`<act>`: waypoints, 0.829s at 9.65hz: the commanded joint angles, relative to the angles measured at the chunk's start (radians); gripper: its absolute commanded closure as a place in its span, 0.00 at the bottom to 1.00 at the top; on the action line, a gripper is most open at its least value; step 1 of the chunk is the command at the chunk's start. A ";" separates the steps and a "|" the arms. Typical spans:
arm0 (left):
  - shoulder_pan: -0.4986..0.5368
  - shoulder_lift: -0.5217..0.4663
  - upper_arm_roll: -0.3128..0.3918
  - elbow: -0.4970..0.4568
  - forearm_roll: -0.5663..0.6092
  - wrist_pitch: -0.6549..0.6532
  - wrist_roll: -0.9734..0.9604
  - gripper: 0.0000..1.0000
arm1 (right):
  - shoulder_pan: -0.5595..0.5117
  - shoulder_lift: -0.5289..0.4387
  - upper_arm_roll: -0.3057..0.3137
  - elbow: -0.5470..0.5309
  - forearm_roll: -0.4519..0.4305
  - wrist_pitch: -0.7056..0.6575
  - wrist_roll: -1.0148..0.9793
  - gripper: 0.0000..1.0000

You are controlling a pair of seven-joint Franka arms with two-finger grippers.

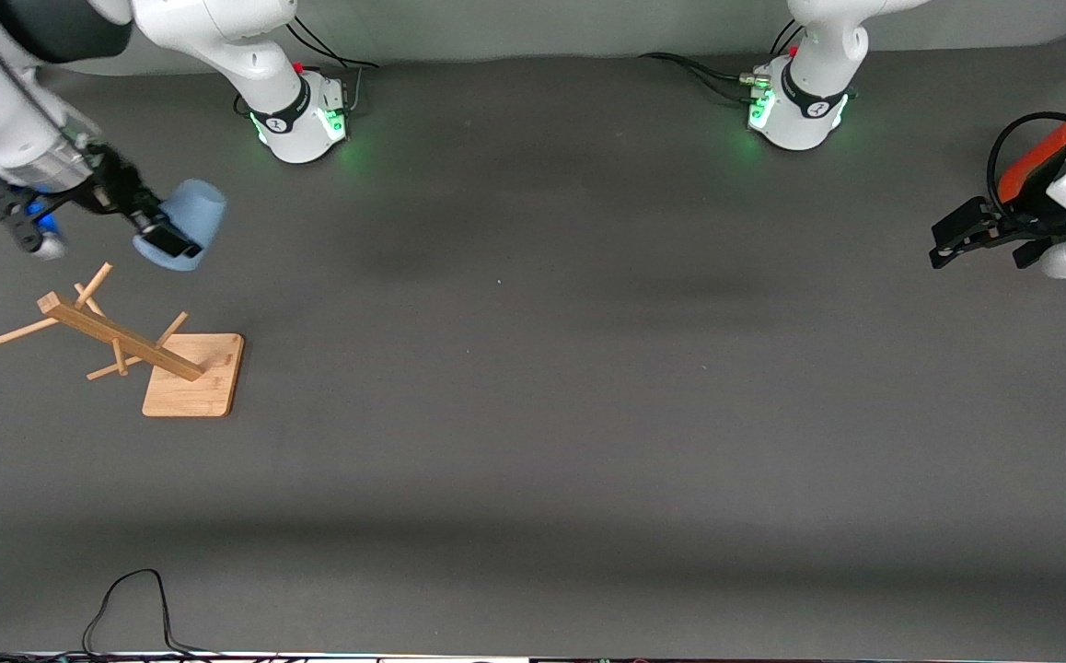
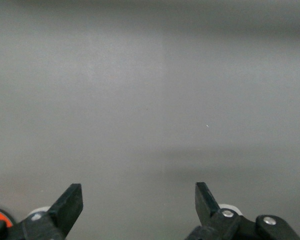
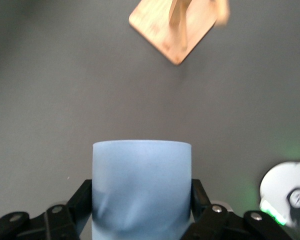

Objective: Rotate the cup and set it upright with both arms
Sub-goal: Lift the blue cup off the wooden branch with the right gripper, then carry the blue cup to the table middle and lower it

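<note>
Pale-blue plastic cup (image 1: 191,226) clamped in right tool (image 1: 165,235) above wooden peg rack (image 1: 133,350); left tool (image 1: 979,235) wide, waiting.

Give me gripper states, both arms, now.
Left gripper: open, empty, waiting at its end of the table.
Right gripper: shut on the cup, above the table.

Cup (image 1: 185,224) above table (image 1: 533,414), near rack (image 1: 128,345)

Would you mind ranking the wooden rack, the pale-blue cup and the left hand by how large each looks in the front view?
1. Wooden rack, peg post and base together: clearly largest.
2 and 3. Pale-blue cup, clamped in the right hand, and the open left hand look about alike; both are raised, so I won't rank them.
</note>
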 commanded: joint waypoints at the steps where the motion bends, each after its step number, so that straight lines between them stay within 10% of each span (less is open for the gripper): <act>1: -0.004 0.011 0.002 0.018 0.003 -0.001 -0.009 0.00 | 0.187 0.033 -0.006 0.017 0.003 0.024 0.275 0.44; 8: -0.001 0.014 0.002 0.018 0.005 -0.003 -0.009 0.00 | 0.589 0.699 -0.006 0.426 0.004 0.254 1.050 0.49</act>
